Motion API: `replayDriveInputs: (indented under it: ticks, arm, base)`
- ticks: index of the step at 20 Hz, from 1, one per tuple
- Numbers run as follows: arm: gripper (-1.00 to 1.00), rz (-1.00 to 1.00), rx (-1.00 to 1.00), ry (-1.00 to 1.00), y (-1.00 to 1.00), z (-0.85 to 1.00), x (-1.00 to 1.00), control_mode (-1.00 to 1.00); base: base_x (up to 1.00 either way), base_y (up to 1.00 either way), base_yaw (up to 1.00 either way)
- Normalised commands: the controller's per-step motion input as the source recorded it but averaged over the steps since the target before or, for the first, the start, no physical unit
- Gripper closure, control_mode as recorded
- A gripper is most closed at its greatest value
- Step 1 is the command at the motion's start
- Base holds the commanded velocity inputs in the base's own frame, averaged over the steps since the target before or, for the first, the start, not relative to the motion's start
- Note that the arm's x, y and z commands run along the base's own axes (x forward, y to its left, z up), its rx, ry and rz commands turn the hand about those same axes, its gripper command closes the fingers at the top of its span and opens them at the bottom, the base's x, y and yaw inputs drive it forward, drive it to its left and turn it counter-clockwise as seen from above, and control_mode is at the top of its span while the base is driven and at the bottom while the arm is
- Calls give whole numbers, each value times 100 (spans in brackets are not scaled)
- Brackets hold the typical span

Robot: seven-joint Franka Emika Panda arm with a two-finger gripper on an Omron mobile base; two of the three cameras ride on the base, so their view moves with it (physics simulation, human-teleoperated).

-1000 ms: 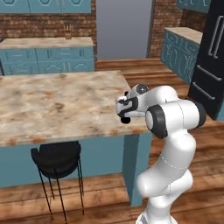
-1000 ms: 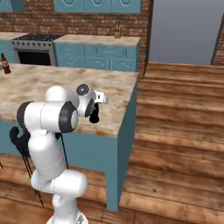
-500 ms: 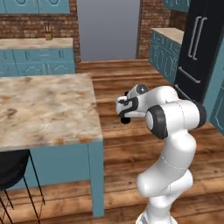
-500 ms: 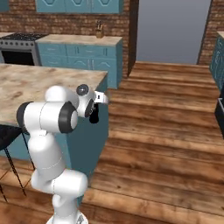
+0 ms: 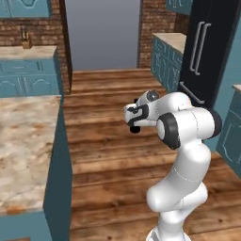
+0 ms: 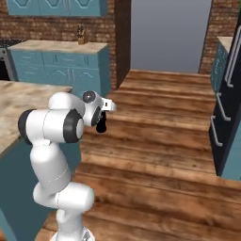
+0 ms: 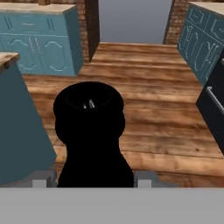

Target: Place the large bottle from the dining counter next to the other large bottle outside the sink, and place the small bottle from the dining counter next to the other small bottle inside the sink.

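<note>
My gripper [image 5: 135,123] is held out level in front of the arm, above the wooden floor, shut on the small bottle [image 5: 135,128]. This short all-black bottle pokes out just below the hand [image 6: 100,126]. In the hand view the bottle [image 7: 89,127] stands between the two fingertips of the gripper [image 7: 94,179] and blocks the middle of the picture. The dining counter [image 5: 23,141] with its marbled top and teal base lies to the left of the arm [image 6: 23,99]. Its teal side [image 7: 17,131] is close on the left.
A black fridge [image 5: 202,52] stands at the right [image 6: 228,94], with teal cabinets beside it. Teal cabinets [image 6: 61,70] with a knife block [image 5: 26,40] line the brick back wall. A grey doorway [image 5: 101,33] opens straight ahead beyond the open wooden floor [image 5: 113,155].
The whole scene has slid left in both base views, so the base has turned right, away from the dining counter. The arm keeps its pose and the bottle stays gripped.
</note>
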Motion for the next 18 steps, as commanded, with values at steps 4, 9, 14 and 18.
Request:
replayDriveInputs:
  ticks: [4, 9, 14, 18]
  arm:
    - [100, 0, 0, 0, 0, 0, 0, 100]
    - [100, 0, 0, 0, 0, 0, 0, 100]
    - [100, 0, 0, 0, 0, 0, 0, 100]
    - [100, 0, 0, 0, 0, 0, 0, 100]
  base:
    - [100, -83, 2]
    - [100, -58, 12]
    - [100, -42, 25]
    - [100, -45, 29]
